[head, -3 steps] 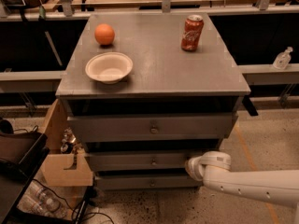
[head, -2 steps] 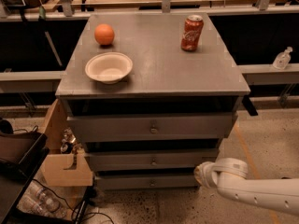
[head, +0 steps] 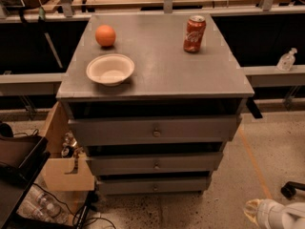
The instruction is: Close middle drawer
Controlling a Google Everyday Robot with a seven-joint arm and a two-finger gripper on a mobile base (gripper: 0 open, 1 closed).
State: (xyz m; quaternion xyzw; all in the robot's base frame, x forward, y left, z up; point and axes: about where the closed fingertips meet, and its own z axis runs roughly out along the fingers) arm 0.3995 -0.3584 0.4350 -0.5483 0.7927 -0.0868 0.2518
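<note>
The grey cabinet (head: 157,75) has three knobbed drawer fronts stacked in steps. The middle drawer (head: 190,163) is the medium front with a small round knob (head: 156,165). A dark gap shows above it, and it sits a little further back than the taller top drawer (head: 114,131). The slim bottom drawer (head: 124,187) lies below it. My gripper (head: 252,210) is at the lower right corner, low over the floor, well to the right of the drawers and touching nothing. The white arm (head: 286,216) runs off the right edge.
An orange (head: 105,35), a white bowl (head: 110,69) and a red soda can (head: 194,34) stand on the cabinet top. A cardboard box (head: 64,166) and a dark bin (head: 19,161) are at the left. A clear bottle (head: 286,59) is on the right ledge and a black caster (head: 293,190) is on the floor.
My arm has drawn back from the right end of the lower drawers toward the lower right corner. The drawers look unchanged.
</note>
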